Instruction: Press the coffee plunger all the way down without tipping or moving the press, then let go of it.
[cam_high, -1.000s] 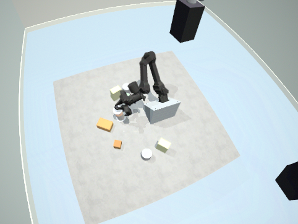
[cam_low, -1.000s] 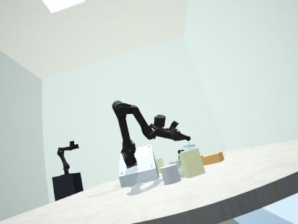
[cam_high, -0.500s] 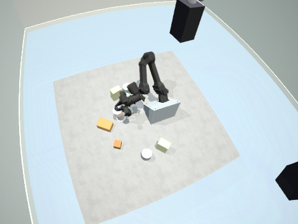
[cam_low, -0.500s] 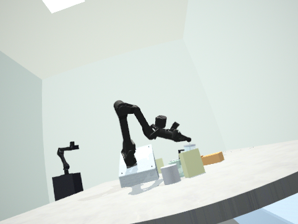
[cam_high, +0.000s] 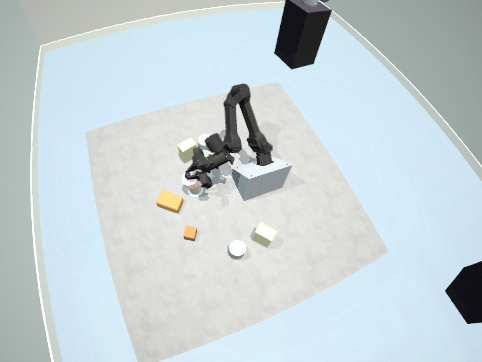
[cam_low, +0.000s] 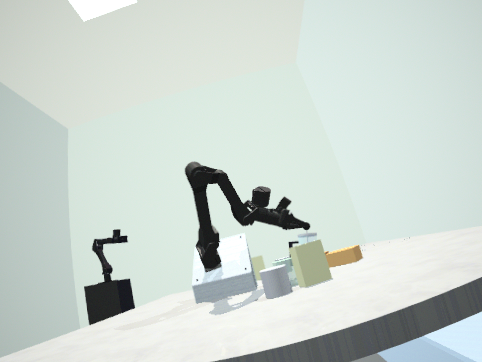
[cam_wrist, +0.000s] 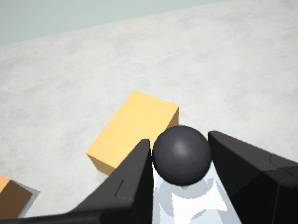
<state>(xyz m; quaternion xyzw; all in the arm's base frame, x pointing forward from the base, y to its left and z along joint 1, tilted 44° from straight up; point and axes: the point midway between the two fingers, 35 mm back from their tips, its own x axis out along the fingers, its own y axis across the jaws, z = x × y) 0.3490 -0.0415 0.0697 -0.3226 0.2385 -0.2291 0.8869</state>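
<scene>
"Item one, the claw (cam_high: 196, 178) (cam_low: 306, 226) (cam_wrist: 178, 142)?"

"Closed on a black knob (cam_low: 306, 227) (cam_wrist: 182, 155), one finger at each side. Round, dark, the plunger's top."

"Item two, the press (cam_high: 193, 188) (cam_low: 307, 237) (cam_wrist: 190, 202). Location?"

"On the grey table (cam_high: 280, 280) (cam_low: 165, 325) (cam_wrist: 65, 90), directly under the claw, near the orange block (cam_high: 170, 201) (cam_low: 344, 255) (cam_wrist: 134, 125)."

"Visibility?"

"Partial. Exterior view: lower body behind the pale block (cam_high: 187, 151) (cam_low: 313, 263), only the upper part showing. Top view: fingers over part of the lid, knob not distinguishable. Wrist view: lid partly behind the knob, lower part cut off by the frame edge."

"Orientation?"

"Upright, long axis vertical, knob end up. A short bit of thin rod showed between knob and lid in the exterior view, so the plunger was not fully down. Handle direction: could not be told. A small dark piece (cam_low: 293, 244) stood out on the arm-base side in the exterior view, mostly hidden."

"Other obscured stock?"

"One green item (cam_high: 207, 154) (cam_low: 283, 264), largely covered: by the arm from above, by the grey cylinder (cam_high: 203, 140) (cam_low: 276, 282) and pale block from the side. One small orange cube (cam_high: 190, 233) (cam_wrist: 14, 197), cut off at the left edge of the wrist view."
</scene>
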